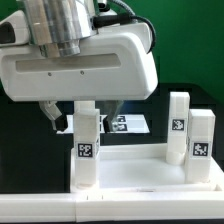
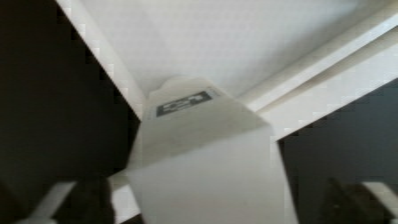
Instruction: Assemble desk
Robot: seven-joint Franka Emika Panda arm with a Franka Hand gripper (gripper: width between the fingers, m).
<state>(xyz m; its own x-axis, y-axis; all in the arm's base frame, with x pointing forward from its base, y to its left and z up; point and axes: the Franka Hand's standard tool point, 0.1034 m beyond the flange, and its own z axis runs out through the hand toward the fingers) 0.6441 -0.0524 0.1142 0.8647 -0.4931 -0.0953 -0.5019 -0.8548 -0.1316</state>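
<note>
Counting four legs upright on the tabletop (image 1: 150, 170): two at the exterior view's right, one (image 1: 87, 150) under the gripper (image 1: 80, 112). We see its fingers straddling that leg; grip uncertain. Fourth leg partly seen, behind that one.

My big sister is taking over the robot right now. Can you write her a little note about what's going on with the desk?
Gripper: above the leg nearest the exterior view's left, fingers on either side of its top; whether they already grip it cannot be told.
Tabletop: lying flat on the table.
Legs: four stand upright at its corners, the one under the gripper, one behind it, plus two on the exterior view's right. The one behind is only partly in sight.
Marker board: lying behind the tabletop.
Done: four legs stand in place; how firmly is unclear.
Left: probably finishing this leg.
</note>
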